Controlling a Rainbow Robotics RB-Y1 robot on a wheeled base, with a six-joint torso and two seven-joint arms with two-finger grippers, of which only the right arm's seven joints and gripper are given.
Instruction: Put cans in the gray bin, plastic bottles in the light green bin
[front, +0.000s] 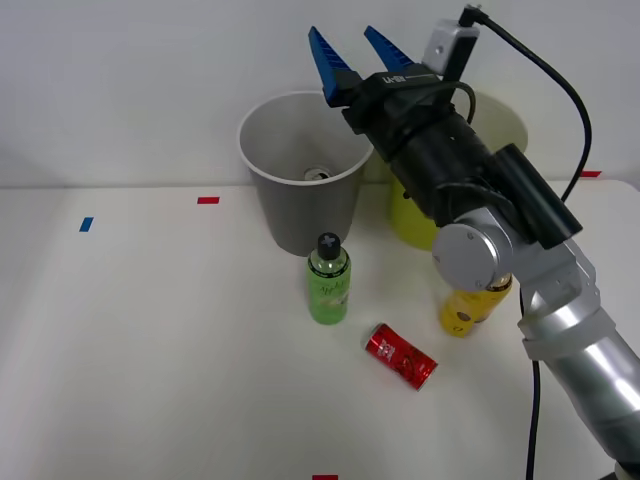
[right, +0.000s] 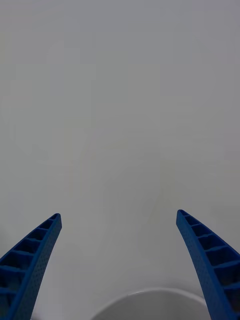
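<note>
My right gripper (front: 340, 32) hangs open and empty above the back right rim of the gray bin (front: 300, 215), its blue fingers pointing up toward the wall. A can's silver top (front: 318, 175) shows at the bottom of that bin. In front of the bin the green plastic bottle (front: 328, 282) stands upright. A red can (front: 400, 357) lies on its side nearer the table's front. The yellow bottle (front: 468, 308) and the light green bin (front: 408, 218) are partly hidden behind my arm. In the right wrist view the open gripper (right: 118, 214) faces a blank wall, with a white rim (right: 150, 300) between the fingers.
The white table (front: 150, 340) carries small tape marks: red (front: 208, 200), blue (front: 86, 224), and red at the front edge (front: 325, 477). A black cable (front: 560, 90) loops above my arm. A white wall rises behind the bins.
</note>
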